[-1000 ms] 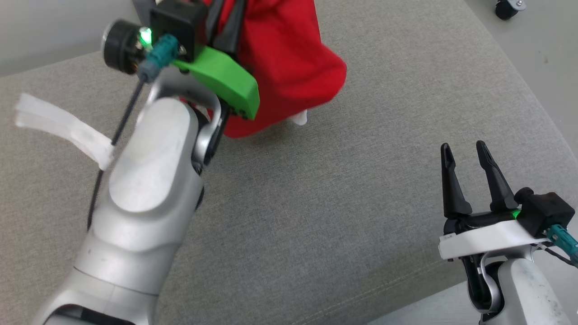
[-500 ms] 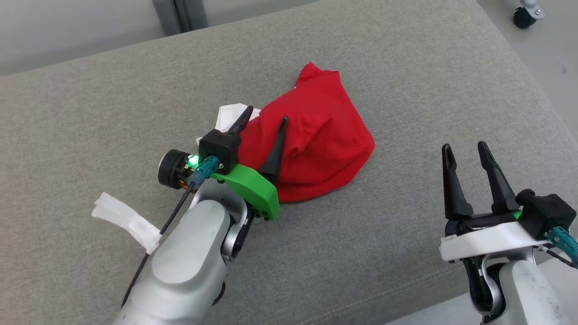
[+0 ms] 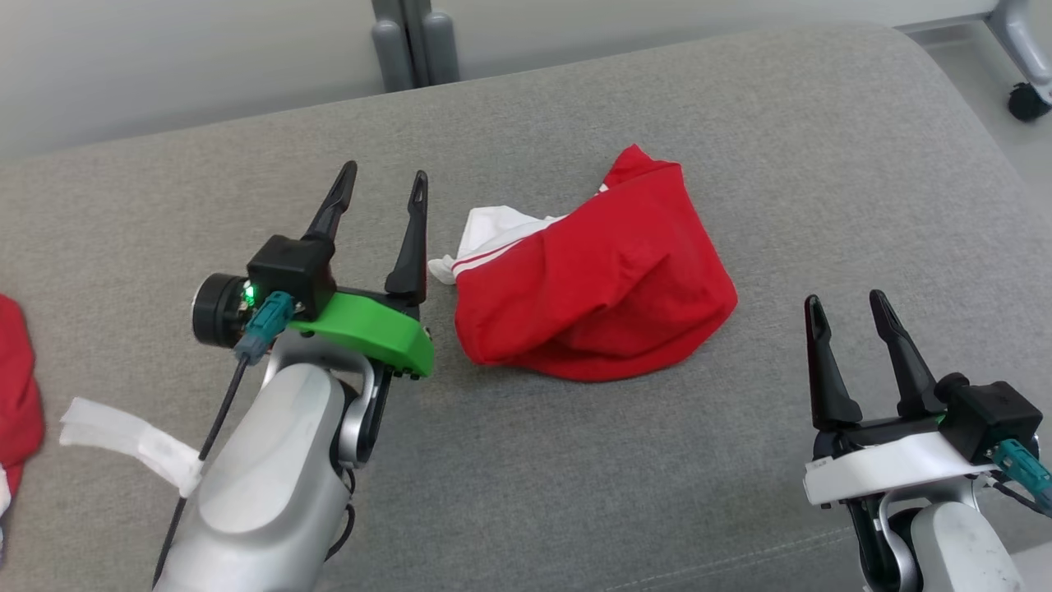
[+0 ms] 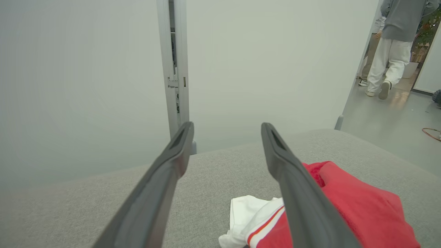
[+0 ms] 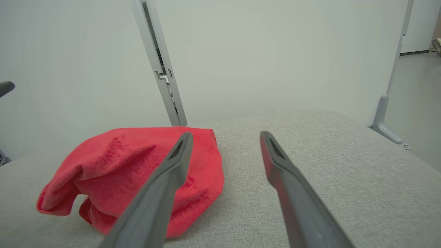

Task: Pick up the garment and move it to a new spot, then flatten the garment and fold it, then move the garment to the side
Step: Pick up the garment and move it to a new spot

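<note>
The garment [image 3: 600,304], red with a white trimmed end, is lying in a crumpled heap near the middle of the grey cushion [image 3: 575,477]. It is not yet flattened. Its long axis is running roughly across the head view, with the white end pointing toward the robot's left.

The left gripper [image 3: 385,173] is sitting just beside that white end, apart from the cloth, so the garment is lying to the right of its fingers. Its fingers are spread and holding nothing. The right gripper [image 3: 844,299] is waiting well apart, below and to the right of the heap, fingers likewise spread and empty. The left arm is the nearer one.

Count: one garment in the work area, two grippers, and one further red cloth [image 3: 16,386] showing at the left edge, cropped and unidentifiable.
</note>
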